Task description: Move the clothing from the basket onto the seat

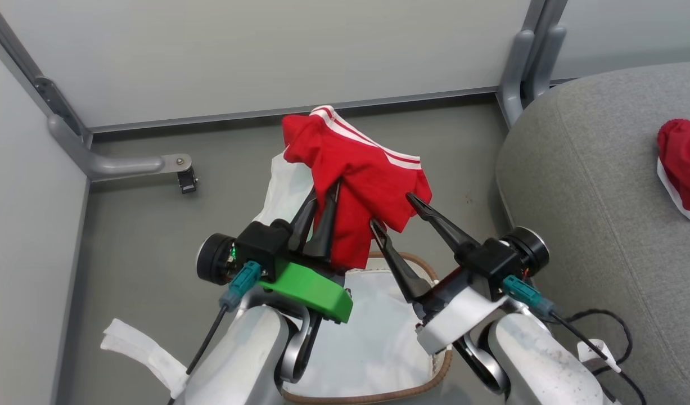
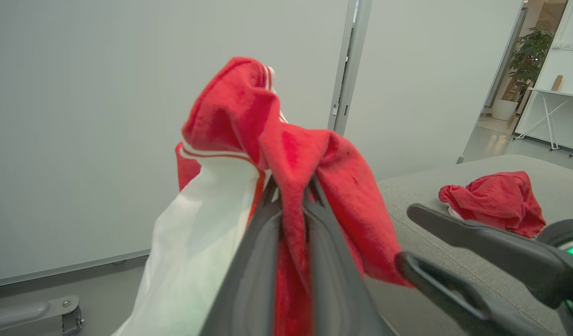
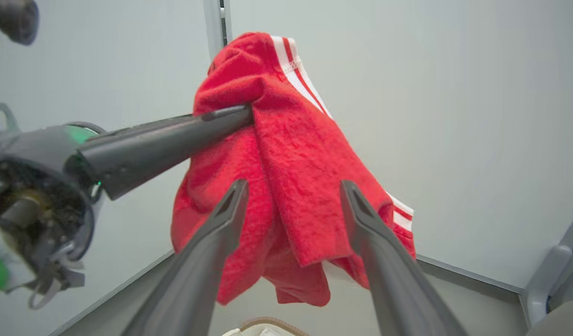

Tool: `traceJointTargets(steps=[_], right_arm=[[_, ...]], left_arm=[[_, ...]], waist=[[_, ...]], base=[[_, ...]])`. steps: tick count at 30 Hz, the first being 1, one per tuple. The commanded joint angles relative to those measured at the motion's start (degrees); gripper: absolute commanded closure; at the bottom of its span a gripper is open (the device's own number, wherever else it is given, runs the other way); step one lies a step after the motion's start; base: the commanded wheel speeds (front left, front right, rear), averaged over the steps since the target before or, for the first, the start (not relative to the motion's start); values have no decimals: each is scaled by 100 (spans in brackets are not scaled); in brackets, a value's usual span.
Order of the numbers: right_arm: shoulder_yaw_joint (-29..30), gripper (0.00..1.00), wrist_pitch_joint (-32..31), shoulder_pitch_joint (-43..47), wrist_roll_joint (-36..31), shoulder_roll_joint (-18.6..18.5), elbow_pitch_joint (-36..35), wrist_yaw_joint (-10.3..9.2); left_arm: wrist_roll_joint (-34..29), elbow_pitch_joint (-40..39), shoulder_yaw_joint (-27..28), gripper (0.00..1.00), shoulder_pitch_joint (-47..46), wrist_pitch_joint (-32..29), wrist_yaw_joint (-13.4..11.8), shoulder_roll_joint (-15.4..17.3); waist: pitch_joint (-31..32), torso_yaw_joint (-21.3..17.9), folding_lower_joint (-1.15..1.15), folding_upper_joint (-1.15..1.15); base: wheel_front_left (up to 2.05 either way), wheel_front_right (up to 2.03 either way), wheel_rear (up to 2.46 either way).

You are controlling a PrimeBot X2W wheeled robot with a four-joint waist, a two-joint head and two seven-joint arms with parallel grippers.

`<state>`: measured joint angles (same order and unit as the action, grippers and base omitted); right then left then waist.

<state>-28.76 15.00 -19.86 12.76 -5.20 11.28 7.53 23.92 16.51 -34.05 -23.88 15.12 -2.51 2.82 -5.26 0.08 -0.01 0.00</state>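
The left claw [image 1: 325,191] pinches a garment [image 1: 361,163] aloft over the basket [image 1: 418,263]; the right claw [image 1: 391,210] hangs spread beside it. The narrow pinch could slip mid-swing, dropping it short of the seat [image 1: 592,191].

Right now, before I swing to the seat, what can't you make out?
- Inside the basket: head view, forearms and held garment cover parts; leftover clothing unclear.
- On the seat, other garment: head view, cut by right edge.
- Whether the right gripper touches held garment: right wrist view, fingers straddle it.
- Its bottom: left wrist view, behind left gripper.
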Motion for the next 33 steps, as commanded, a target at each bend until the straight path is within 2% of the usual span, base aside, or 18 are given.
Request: traceJointTargets(steps=[1, 9, 15, 21, 22, 23, 24, 25, 32, 33], right_arm=[[-82, 0, 27, -141, -109, -54, 123, -8], [-350, 0, 26, -829, -428, 62, 988, -8], [-715, 0, 20, -1204, -378, 164, 1803, -8], [-854, 0, 20, -1385, -160, 205, 1927, -8], [-846, 13, 20, -1373, -103, 211, 1882, -8], [-825, 56, 20, -1356, -55, 212, 1849, -8], [-821, 91, 20, -1347, -37, 212, 1812, -8], [-806, 100, 20, -1333, -4, 215, 1776, -8], [-620, 100, 22, -1126, 142, 216, 1651, -8], [-591, 100, 22, -1092, 160, 213, 1653, -8]], left_arm=[[28, -8, -47, 100, 65, 4, 11, 22], [274, -50, -465, 100, 2, 5, 34, 18], [454, -98, -778, 100, -130, 5, 42, 17], [719, -123, -982, 100, -133, 4, 43, 16], [725, -119, -1000, 100, -141, 4, 35, 16], [774, -107, -1016, 100, -134, 4, 35, 16], [802, -100, -1032, 100, -126, 4, 31, 17], [800, -88, -1051, 100, -133, 4, 23, 17], [713, -38, -926, 100, -126, 2, -70, 24], [680, -63, -884, 87, -116, 2, -89, 24]], waist=[[-35, 40, 1, 0], [-129, 219, 1, 0], [-175, 399, 1, 0], [-201, 512, 1, 0], [-207, 525, 1, 0], [-212, 532, 1, 0], [-217, 541, 1, 0], [-220, 545, 1, 0], [-219, 437, 1, 0], [-225, 400, 1, 0]], base=[[0, 0, 0], [0, 0, 0], [0, 0, 0], [0, 0, 0], [0, 0, 0], [0, 0, 0], [0, 0, 0], [0, 0, 0], [0, 0, 0], [0, 0, 0]])
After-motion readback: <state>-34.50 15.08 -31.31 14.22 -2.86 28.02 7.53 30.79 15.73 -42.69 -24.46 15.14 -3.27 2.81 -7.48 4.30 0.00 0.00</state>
